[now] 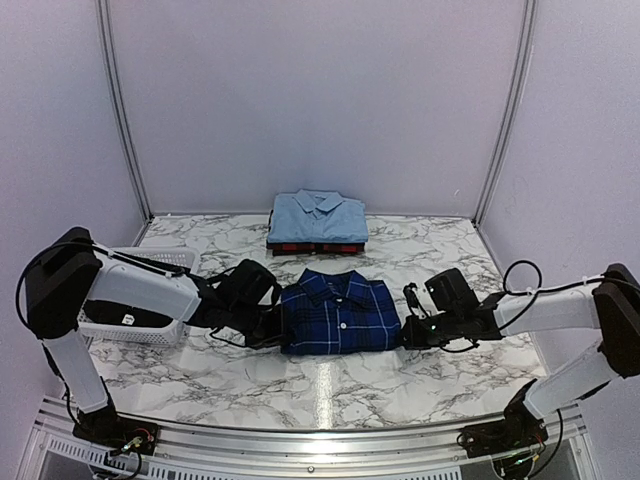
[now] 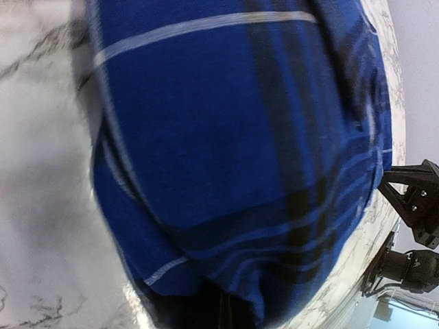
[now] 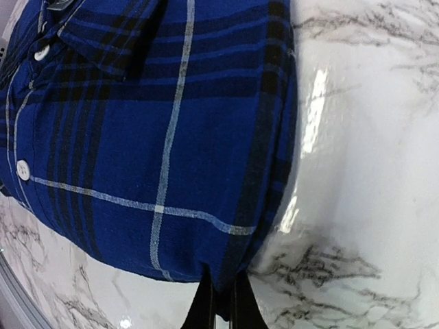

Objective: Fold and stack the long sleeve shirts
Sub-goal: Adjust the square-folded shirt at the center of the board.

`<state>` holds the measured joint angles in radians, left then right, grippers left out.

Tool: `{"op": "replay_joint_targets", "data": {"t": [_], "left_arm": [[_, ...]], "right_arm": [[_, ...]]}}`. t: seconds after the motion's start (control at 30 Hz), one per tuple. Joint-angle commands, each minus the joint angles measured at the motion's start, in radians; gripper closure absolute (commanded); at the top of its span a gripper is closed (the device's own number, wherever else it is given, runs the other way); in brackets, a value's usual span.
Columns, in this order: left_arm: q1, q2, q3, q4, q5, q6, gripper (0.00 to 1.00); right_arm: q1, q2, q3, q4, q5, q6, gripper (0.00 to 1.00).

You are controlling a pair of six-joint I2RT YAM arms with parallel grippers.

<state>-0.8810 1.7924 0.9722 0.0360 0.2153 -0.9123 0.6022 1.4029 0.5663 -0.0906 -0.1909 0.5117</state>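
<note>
Pale lilac walls point(image 1: 320, 90) close in a white marbled desk point(image 1: 330, 390) on three sides. In the middle of the desk lies the navy plaid shirt point(image 1: 340, 312), folded into a rough rectangle, front up, with its collar towards the far edge and its button line running down the centre. Both arms reach in low to its two short sides.

The right wrist view shows the same navy plaid shirt point(image 3: 151, 137) from its right side. There are thin white lines crossing the blue, two white buttons point(image 3: 23, 169) at the left of the picture and the collar point(image 3: 103, 34) at the top. The right arm's point(image 1: 545, 310) jaws are pressed close together at the bottom of that view, and the dark fingertips point(image 3: 204, 310) pinch the folded edge of the cloth just above the desk.

In the left wrist view the navy plaid shirt point(image 2: 226, 137) fills the middle of the picture and hangs over a dark shape at the bottom edge. The left arm's point(image 1: 140, 290) jaws are closed. The black end of the right arm point(image 2: 418, 199) shows beyond the cloth at the right.

At the middle of the far edge, well apart from the navy shirt, the light blue shirt point(image 1: 318, 217) lies folded, collar up. It rests on the folded red-and-black plaid shirt point(image 1: 315, 247), of which only a strip shows beneath.

By the left edge a white slotted basket point(image 1: 160, 262) stands partly behind the left arm
</note>
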Motion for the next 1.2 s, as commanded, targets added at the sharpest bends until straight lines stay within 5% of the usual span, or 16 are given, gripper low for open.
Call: {"op": "replay_joint_targets", "data": {"t": [0.0,0.13,0.27,0.4,0.8,1.17], "left_arm": [[-0.027,-0.055,-0.135,0.050,0.030,-0.104,1.00],[-0.056,-0.087,-0.178,0.062,0.043,-0.115,0.99],[-0.052,-0.166,-0.153,-0.027,-0.027,-0.076,0.66],[-0.009,-0.216,-0.129,-0.106,-0.071,-0.047,0.49],[0.129,-0.141,-0.038,-0.049,-0.006,0.052,0.38],[0.189,0.077,0.090,0.105,0.018,0.049,0.53]], "right_arm": [[0.047,-0.080,-0.068,-0.066,-0.013,0.061,0.99],[0.052,-0.148,-0.083,-0.123,0.008,0.063,0.89],[0.051,-0.160,-0.002,-0.208,0.066,0.031,0.60],[0.038,-0.133,0.086,-0.234,0.111,-0.015,0.46],[-0.108,0.051,0.210,-0.028,0.018,-0.135,0.41],[-0.152,0.266,0.291,0.142,-0.039,-0.141,0.45]]}}
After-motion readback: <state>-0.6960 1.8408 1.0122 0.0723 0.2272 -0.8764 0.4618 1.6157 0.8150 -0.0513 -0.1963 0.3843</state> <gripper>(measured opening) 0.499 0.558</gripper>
